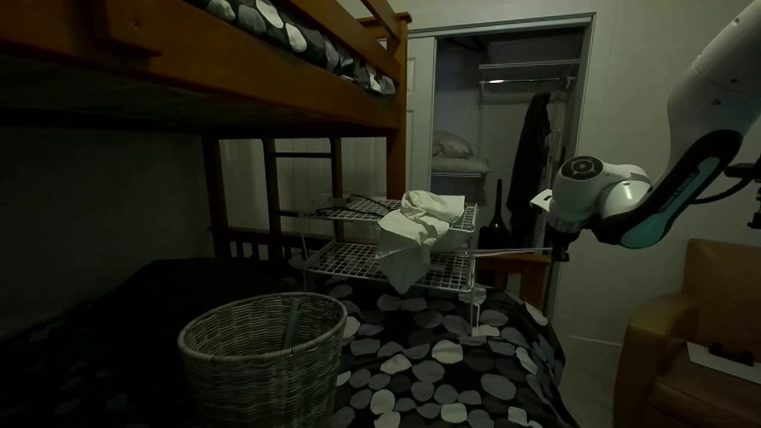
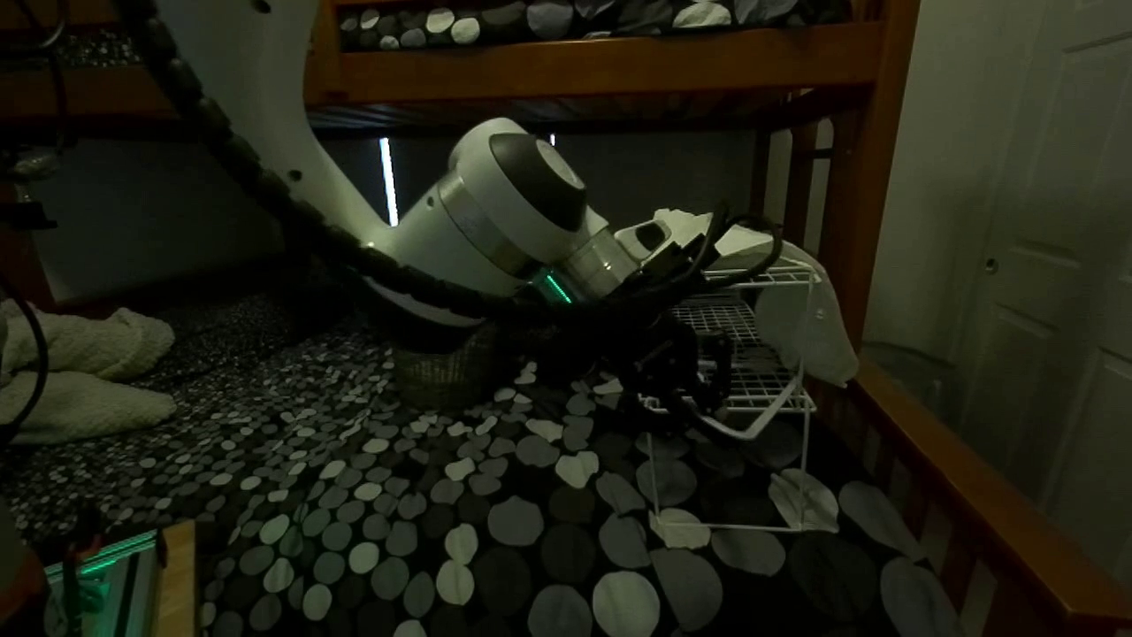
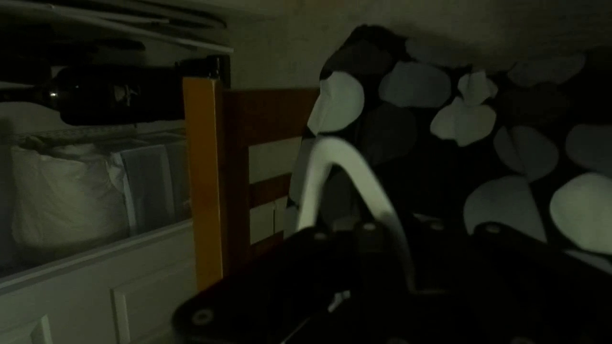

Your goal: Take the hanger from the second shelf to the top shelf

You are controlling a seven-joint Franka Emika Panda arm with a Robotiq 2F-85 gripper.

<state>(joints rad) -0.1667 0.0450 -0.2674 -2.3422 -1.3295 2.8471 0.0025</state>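
1. Hanger [image 3: 335,149] is showing pale before the wooden bunk bed [image 1: 297,89] and its dotted bedding [image 3: 415,86] in the wrist view.
2. Robot arm [image 2: 495,212] is standing near a white wire rack [image 2: 734,341].
3. That rack is resting on the bedding, top shelf [image 1: 362,209] above second shelf [image 1: 345,258].
4. White cloth [image 1: 416,229] is draping from the top shelf past the second.
5. Black gripper [image 1: 559,253] is clasping the hanger.
6. The hanger's long axis is running nearly level, in an exterior view, from gripper toward the second shelf; touching it or not, I cannot tell. Its rounded bend is pointing away from the gripper.
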